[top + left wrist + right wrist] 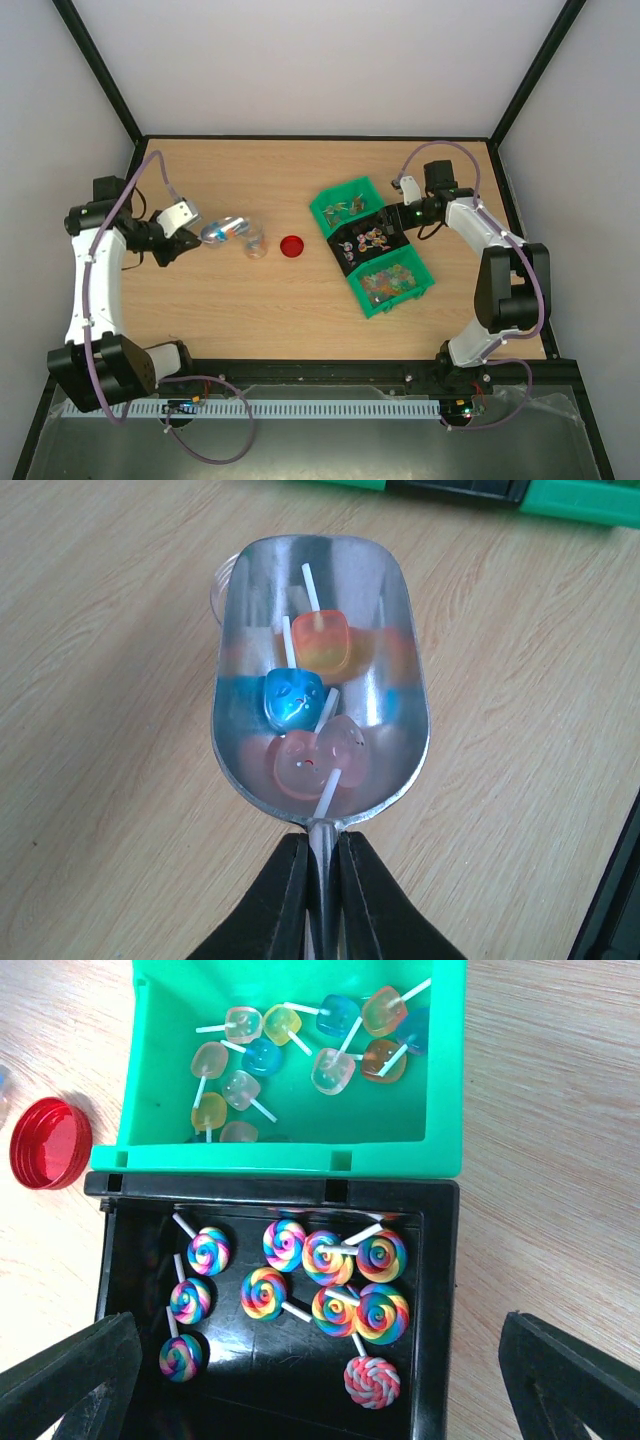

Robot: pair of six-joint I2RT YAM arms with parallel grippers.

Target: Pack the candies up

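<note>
Left pincer (322,848) is pressed together on the handle of the metal scoop (320,590). Four candies (320,642) are carried in its bowl: orange, blue and two pink, on white sticks. The scoop tip is held just beside a small clear jar (255,243), whose rim is glimpsed past the scoop's far edge in the left wrist view.

Step in hand is judged to be pouring into the jar. The tip should be brought over the mouth, then the handle raised slowly so the candies slide in rather than bounce out. Sticks could catch on the narrow rim. The jar is unheld and looks light, so it could be knocked over.

Red lid (291,246) lies on the desk (250,300) just beside the jar, out of the scoop's path. Right pincer (320,1380) is spread wide with nothing held, above the black bin (270,1185) of swirl lollipops (383,1312). More candies are seen in the green bin (440,1080) touching it. A second green bin (372,308) sits on the black bin's other side.
</note>
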